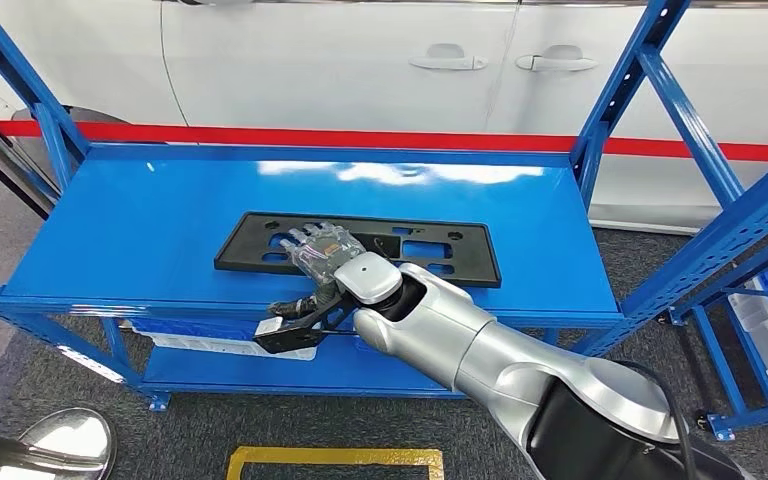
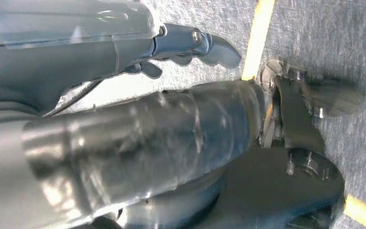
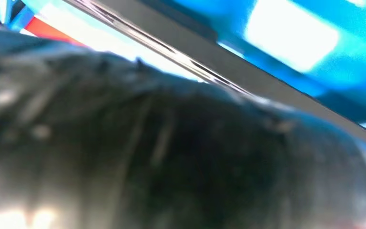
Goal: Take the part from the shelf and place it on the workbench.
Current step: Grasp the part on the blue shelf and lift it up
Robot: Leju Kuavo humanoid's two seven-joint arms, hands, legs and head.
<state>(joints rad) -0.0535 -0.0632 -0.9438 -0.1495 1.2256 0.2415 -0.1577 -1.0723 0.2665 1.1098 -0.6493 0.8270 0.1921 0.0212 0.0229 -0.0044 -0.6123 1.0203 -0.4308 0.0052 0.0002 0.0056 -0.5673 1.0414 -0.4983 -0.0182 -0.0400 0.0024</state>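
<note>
We see the right hand (image 1: 325, 250) hovering over the black plate frame (image 1: 460, 262) — fingers spread, gripping nothing. The frame lies on the blue shelf (image 1: 140, 240). The left hand (image 2: 190, 45) hangs over grey floor — fingers curled, holding nothing.

So the flat black plastic frame part (image 1: 360, 247) lies mid-shelf on the blue metal shelf (image 1: 140, 240), right hand (image 1: 325, 250) hovering over it, white car (image 1: 360, 60) parked behind the shelf.
</note>
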